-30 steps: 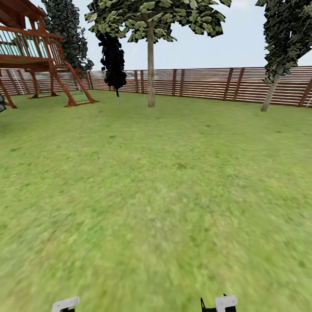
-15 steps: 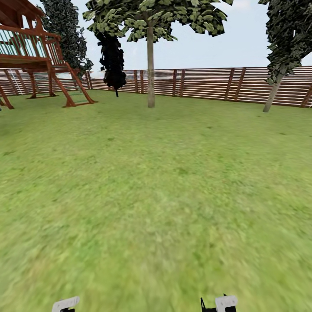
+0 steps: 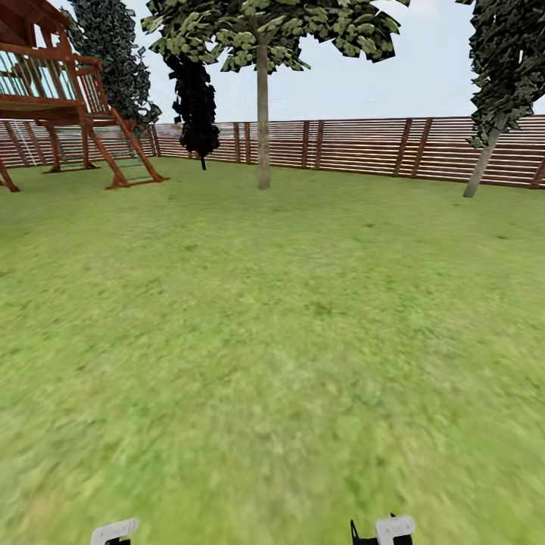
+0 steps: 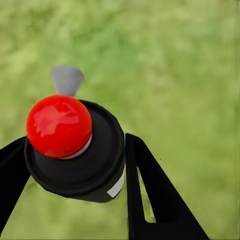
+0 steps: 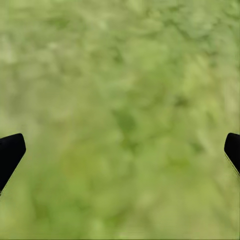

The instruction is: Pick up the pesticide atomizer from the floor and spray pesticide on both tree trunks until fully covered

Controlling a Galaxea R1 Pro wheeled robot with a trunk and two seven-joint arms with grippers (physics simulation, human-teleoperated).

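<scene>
So the left gripper (image 4: 75,165) has its two black fingers (image 4: 150,195) closed in around the pesticide atomizer (image 4: 75,150), a black canister with a red ball top and a little grey nozzle tab poking out past it, grass underneath. That means the pickup part looks done to me. The right gripper (image 5: 120,150) is spread wide with nothing between its tips, just blurry lawn below. In the head view only small white bits of both arms peek in at the bottom edge, so the wrist views are what I'm going by. Ahead across the garden (image 3: 272,341) is the nearer of the trees (image 3: 263,45), its pale tree trunk (image 3: 263,121) standing straight just in front of the slat fence (image 3: 363,144), still well away from the robot. A second, leaning trunk (image 3: 482,165) is off to the right by the fence. I can't see any pesticide specks on either one, so my guess is all the spraying is still to do and this is just the drive over. Versus a second ago: the whole view has slid, the play tower (image 3: 53,83) on the left has drifted further toward the edge and the right tree has moved right a touch, so that's the camera moving, not the scenery.
</scene>
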